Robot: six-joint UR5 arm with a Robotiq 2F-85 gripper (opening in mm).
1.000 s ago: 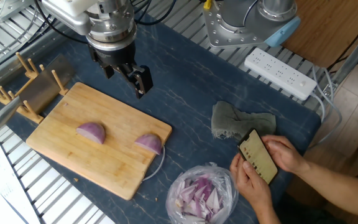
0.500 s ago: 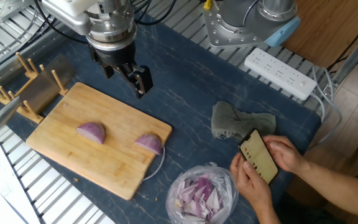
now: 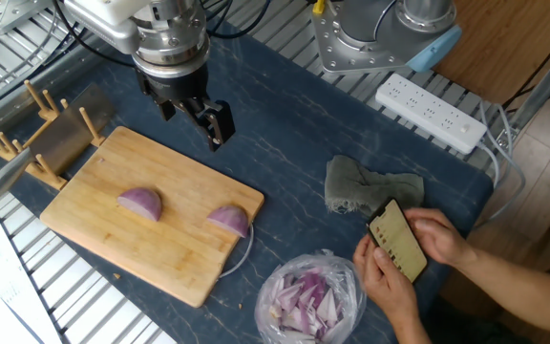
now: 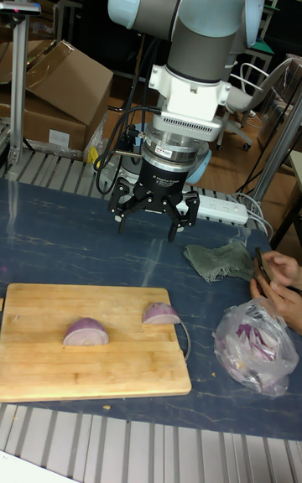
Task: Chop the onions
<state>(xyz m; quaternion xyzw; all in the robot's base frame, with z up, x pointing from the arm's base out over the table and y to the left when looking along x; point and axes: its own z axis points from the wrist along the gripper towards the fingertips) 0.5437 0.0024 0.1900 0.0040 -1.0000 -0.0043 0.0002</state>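
Note:
Two red onion halves lie dome-up on the wooden cutting board [image 3: 103,162] [image 4: 84,374]: one near the middle [image 3: 141,203] [image 4: 86,332], the other at the board's right edge [image 3: 229,221] [image 4: 161,314]. My gripper [image 3: 194,119] [image 4: 147,225] hangs open above the blue table just behind the board's far edge. Nothing is between its fingers, and it is well clear of both onions.
A clear plastic bag of chopped onion bits [image 3: 311,296] [image 4: 249,347] sits right of the board. A grey cloth [image 3: 366,186], a person's hands with a phone [image 3: 397,241] and a white power strip [image 3: 431,113] are further right. A wooden rack with a knife [image 3: 41,143] stands left.

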